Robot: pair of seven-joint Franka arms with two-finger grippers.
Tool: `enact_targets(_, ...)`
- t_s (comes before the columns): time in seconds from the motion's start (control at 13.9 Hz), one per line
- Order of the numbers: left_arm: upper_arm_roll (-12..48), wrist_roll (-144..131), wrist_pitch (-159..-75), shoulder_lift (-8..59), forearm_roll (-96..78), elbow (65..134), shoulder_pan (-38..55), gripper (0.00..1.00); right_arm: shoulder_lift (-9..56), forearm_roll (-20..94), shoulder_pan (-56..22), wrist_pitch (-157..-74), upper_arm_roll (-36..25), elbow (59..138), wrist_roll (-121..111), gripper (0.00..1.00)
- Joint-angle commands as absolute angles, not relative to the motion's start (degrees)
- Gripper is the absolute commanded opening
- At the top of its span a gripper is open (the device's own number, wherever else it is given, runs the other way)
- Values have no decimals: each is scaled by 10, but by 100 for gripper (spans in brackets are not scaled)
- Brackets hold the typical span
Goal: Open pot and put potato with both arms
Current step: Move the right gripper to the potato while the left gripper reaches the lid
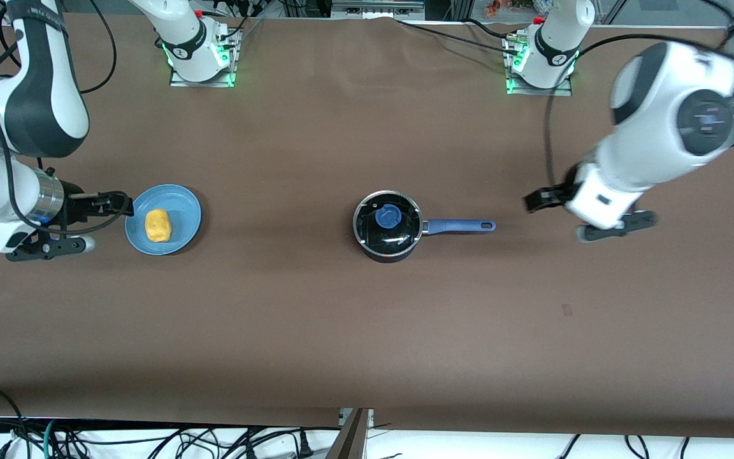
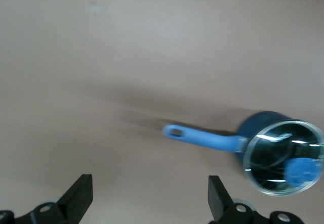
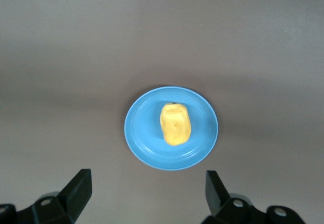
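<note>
Lidded pot [image 1: 387, 226] mid-table, potato [image 1: 157, 225] on plate [image 1: 185, 203], both fingers spread

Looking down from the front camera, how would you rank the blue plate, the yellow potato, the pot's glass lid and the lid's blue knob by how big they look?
Largest to smallest in the front view:
1. Flat round blue plate
2. Round glass lid of the black saucepan; slightly narrower than the plate
3. Lumpy yellow potato on the plate
4. Blue knob on the lid; close to the potato, so this order is unsure
</note>
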State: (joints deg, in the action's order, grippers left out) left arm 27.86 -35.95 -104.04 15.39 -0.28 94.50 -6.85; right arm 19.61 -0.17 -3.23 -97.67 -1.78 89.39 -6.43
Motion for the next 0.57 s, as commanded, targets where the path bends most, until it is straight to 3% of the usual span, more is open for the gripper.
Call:
enact_targets(0.0,284,-475,-1128,205,-5,928,4,100,245,-3,-14,-1012,-13,886,-66,99)
enact_targets(0.14,280,-582,-1185,258,0,910,69,100,265,-1,-14,-1033,-13,889,-65,99)
enact_targets(0.36,279,-638,-1200,352,1,813,107,100,294,-1,-13,-1059,-12,895,-64,99)
enact_targets(0.5,262,-651,-1227,370,35,807,135,100,297,-1,-14,-1077,-13,916,-64,99)
